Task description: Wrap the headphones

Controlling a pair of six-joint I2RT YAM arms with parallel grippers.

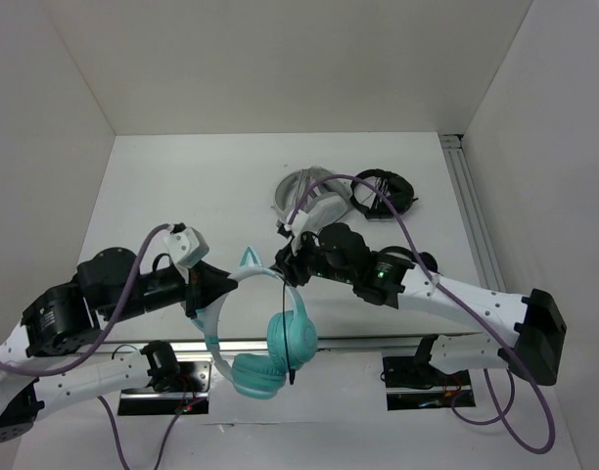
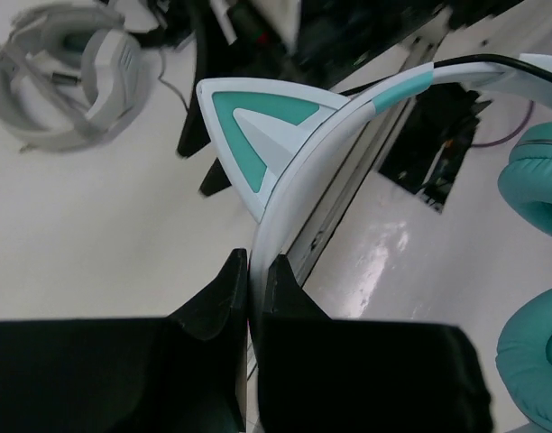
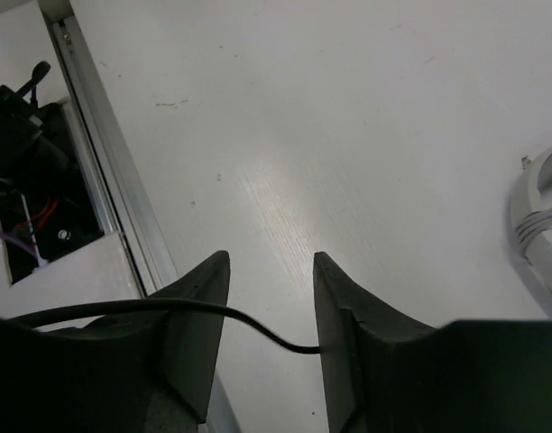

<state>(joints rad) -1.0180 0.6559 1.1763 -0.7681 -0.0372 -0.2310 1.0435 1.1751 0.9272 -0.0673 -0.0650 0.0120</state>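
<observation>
The teal headphones hang above the table's near edge, with both ear cups low and a cat ear on top. My left gripper is shut on the pale headband, just below the cat ear. My right gripper stands open over the table beside the headband's top. The thin black cable runs loose across the gap between its fingers and touches the inner face of the right one. In the top view the cable drops down past the ear cup.
Grey-white headphones and black headphones lie at the back of the table. An aluminium rail runs along the right side, another along the near edge. White walls close in on three sides.
</observation>
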